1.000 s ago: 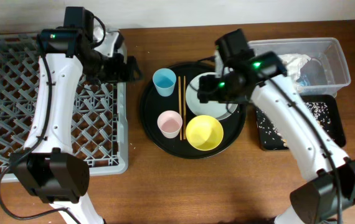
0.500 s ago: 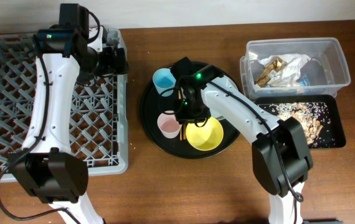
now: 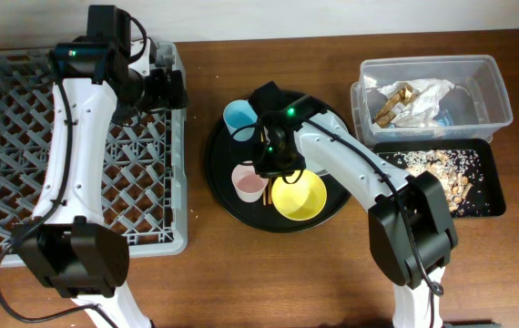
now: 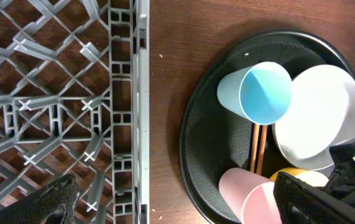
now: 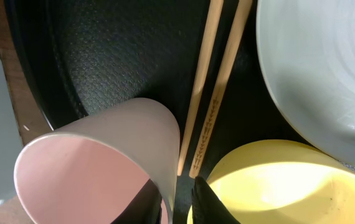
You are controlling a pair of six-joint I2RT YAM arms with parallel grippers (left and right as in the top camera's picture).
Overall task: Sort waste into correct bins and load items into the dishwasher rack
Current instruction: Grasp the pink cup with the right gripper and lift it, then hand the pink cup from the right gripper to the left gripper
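Note:
The pink cup (image 3: 249,181) stands on the round black tray beside the yellow bowl (image 3: 300,196). My right gripper (image 3: 265,169) is closing on the pink cup's (image 5: 96,162) wall, one finger inside and one outside by the bowl (image 5: 277,186). The chopsticks (image 5: 212,93) lie between the cups and the pale plate (image 4: 317,118). Behind them is the blue cup (image 3: 239,117). My left gripper (image 3: 170,87) hangs open over the right edge of the dishwasher rack (image 3: 23,137), holding nothing. Napkins (image 3: 414,96) lie in the clear tub (image 3: 487,68), food scraps (image 3: 442,169) in the black rectangular tray (image 3: 492,205).
The large round black tray (image 3: 218,173) sits mid-table between the rack and the bins. A strip of bare wood (image 4: 165,93) separates the rack's wall from that tray. The right arm crosses over the plate in the overhead view.
My right arm swung left from above the plate down to the pink cup and began closing on its wall. The left gripper drew back slightly toward the rack and stayed open.

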